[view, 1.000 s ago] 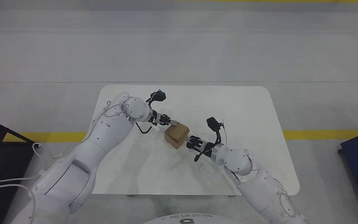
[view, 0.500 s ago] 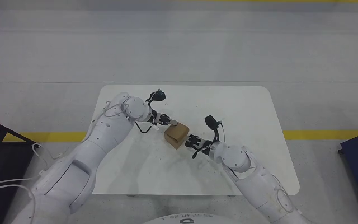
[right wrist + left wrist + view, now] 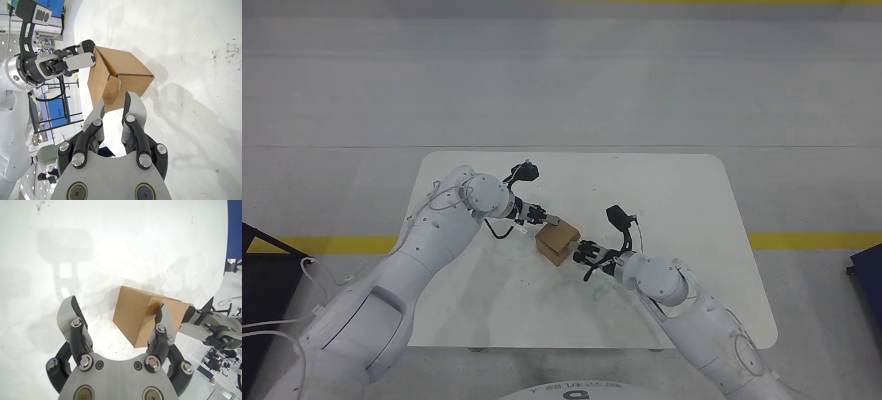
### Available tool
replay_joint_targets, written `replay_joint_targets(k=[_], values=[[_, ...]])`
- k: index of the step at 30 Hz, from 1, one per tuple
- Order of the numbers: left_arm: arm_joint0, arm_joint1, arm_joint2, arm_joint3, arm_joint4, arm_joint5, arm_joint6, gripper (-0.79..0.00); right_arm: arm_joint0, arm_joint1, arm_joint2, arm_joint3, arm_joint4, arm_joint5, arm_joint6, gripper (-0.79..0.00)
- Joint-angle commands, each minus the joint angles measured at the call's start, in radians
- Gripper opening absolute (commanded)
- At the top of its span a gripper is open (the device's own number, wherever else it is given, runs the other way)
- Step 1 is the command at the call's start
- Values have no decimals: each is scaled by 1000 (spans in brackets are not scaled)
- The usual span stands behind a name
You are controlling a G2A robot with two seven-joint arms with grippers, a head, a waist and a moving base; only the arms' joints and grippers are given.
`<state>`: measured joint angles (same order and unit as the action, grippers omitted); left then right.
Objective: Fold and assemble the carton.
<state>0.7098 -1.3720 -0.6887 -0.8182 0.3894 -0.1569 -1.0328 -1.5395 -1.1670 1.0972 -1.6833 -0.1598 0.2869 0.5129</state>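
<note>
A small brown carton (image 3: 558,241) stands near the middle of the white table (image 3: 682,190). Its side flaps are folded inward and one flap stands out. My left gripper (image 3: 118,313) is open and wide at the carton's (image 3: 132,315) far-left side, with one fingertip (image 3: 160,313) pressing on the top edge. My right gripper (image 3: 115,104) is open with a narrow gap at the near-right side. A tucked flap of the carton (image 3: 121,75) lies just ahead of its fingers. The left gripper (image 3: 88,53) touches the outstanding flap.
The table's edges lie well away from the carton on every side. A blue panel (image 3: 234,228) stands beyond the table's edge. Both arms meet over the table's middle, the left gripper (image 3: 545,217) and the right gripper (image 3: 587,255) close together.
The right gripper has moved in toward the carton, up and to the left in the top view. The left arm and the carton have kept still.
</note>
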Motion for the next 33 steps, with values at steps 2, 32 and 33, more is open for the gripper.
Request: replay_joint_targets(k=[2, 32, 33], values=[[1, 2, -9, -1, -3, -5, 3, -83, 3, -1, -4, 1, -2, 2, -3, -523], [46, 28, -56, -70, 25, -7, -15, -108, 23, -7, -28, 9, -5, 21, -14, -520], [46, 28, -56, -71, 25, -6, -15, -111, 25, -7, -29, 10, -6, 22, -14, -520]])
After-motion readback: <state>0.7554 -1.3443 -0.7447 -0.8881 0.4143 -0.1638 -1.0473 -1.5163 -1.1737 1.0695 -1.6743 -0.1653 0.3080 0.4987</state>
